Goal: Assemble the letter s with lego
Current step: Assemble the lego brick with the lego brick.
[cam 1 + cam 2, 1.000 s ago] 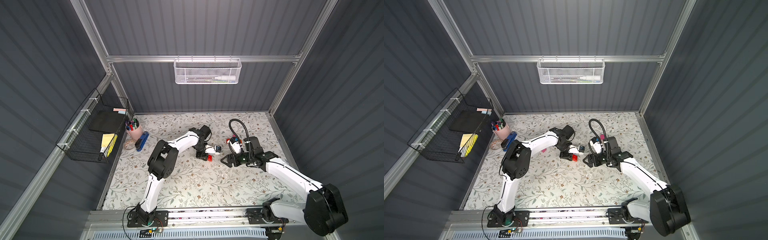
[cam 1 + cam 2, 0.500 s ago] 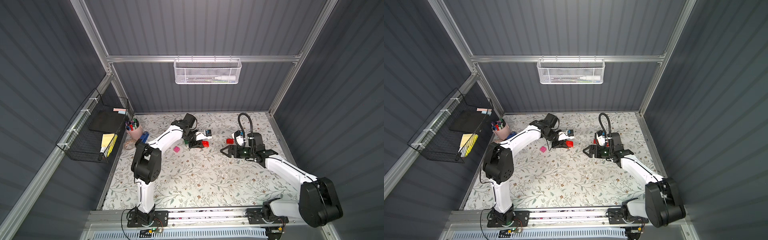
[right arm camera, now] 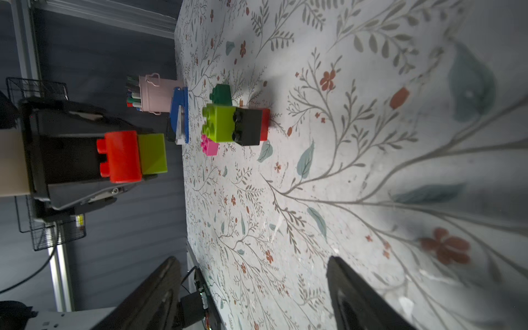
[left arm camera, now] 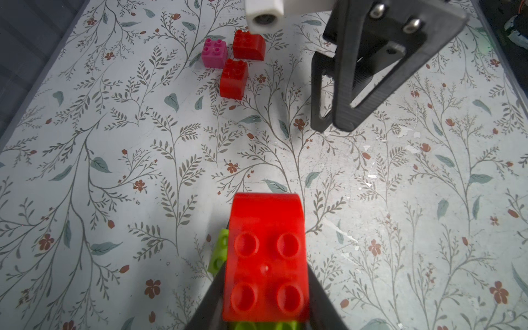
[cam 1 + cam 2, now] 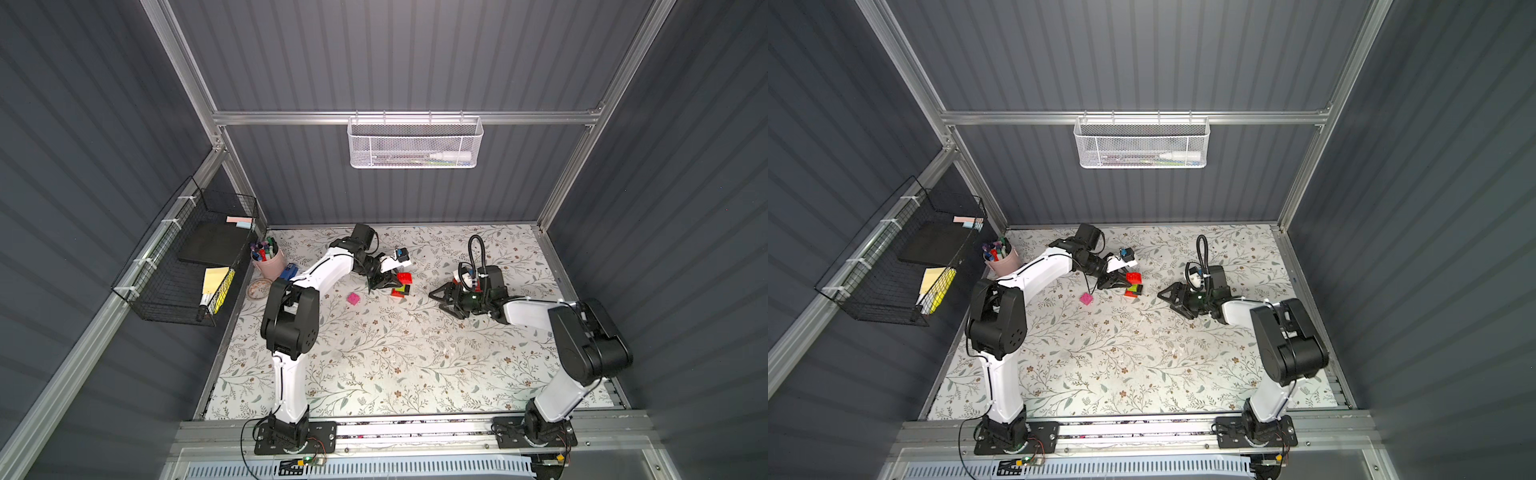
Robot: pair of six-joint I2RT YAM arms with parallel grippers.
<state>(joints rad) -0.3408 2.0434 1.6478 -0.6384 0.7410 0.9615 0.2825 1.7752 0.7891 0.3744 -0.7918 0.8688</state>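
The left gripper point(image 5: 394, 283) is clamped on a joined pair of lego: a glossy red plastic brick point(image 4: 265, 251) with four round studs and one rounded end, seated on a lime green plastic brick point(image 3: 153, 154). Its black fingers point(image 4: 320, 300) press the pair's two long sides. The red studs face up toward the wrist camera. The pair's long axis runs straight out from the jaws with the rounded end leading, which in both top views looks like roughly 4 o'clock. The pair hangs clear of the floral-patterned table point(image 5: 374, 353).

Just at 6 o'clock of it in a top view stands a short upright tower of lego point(image 5: 401, 290). It has a red base, a black brick in the middle and a wider lime green brick on top, studs up and long axis vertical. The right wrist view shows a gap between the tower and the held pair. A dark green brick point(image 3: 221, 95) sits close behind the tower. A loose pink plastic brick point(image 5: 353, 298) lies at 9 o'clock of the tower, apart from it.

At 3 o'clock, well apart, the right gripper point(image 3: 254, 285) hovers low with its jaws spread wide and nothing between them. Near it lies a cluster of one pink and two red bricks point(image 4: 233, 78).

A blue stapler point(image 3: 180, 114) and a pink pen cup point(image 3: 155, 93) stand at the table's edge at 9 o'clock.
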